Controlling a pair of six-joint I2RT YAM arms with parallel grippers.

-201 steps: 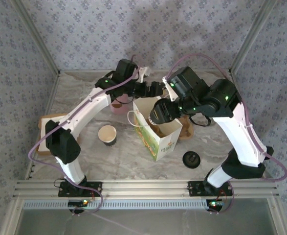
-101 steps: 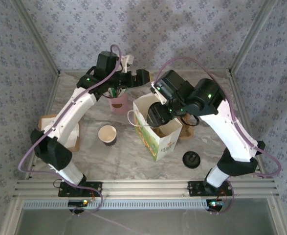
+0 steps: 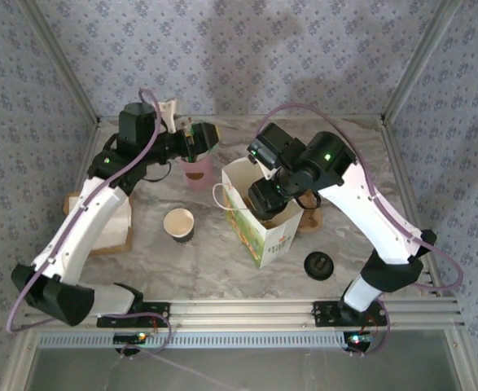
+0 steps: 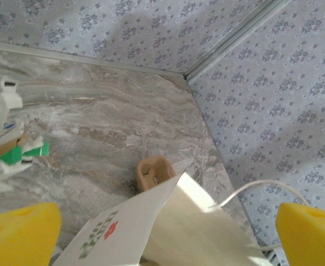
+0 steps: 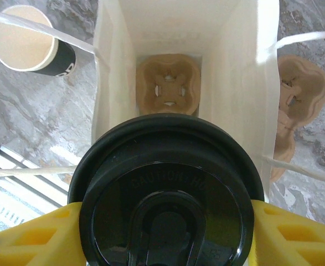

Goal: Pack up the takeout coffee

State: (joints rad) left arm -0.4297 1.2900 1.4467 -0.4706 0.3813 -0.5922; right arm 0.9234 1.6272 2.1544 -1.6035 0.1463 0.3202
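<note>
Left arm's swung back off the white paper bag (image 3: pixel 265 235), left gripper (image 3: pixel 202 135) jaws released. Now the right gripper (image 5: pixel 165 221) jaws clench the takeout coffee (image 5: pixel 168 183) (glossy round black lid) above the bag's mouth, 1 moulded pulp carrier (image 5: pixel 168 84) inside.

The takeout coffee (image 5: pixel 165 205) fills the lower centre of the right wrist view. It is seen from straight above, so its round black plastic lid shows and the cup wall beneath is hidden. The lid is glossy, with a raised rim, a sunken middle, a tab-shaped sip piece and embossed caution lettering. It sits level, lid up, clamped at its left and right edges between the yellow pads (image 5: pixel 29 235) of the right gripper (image 5: pixel 165 221), over the open mouth of the white bag (image 5: pixel 237 83).
</note>
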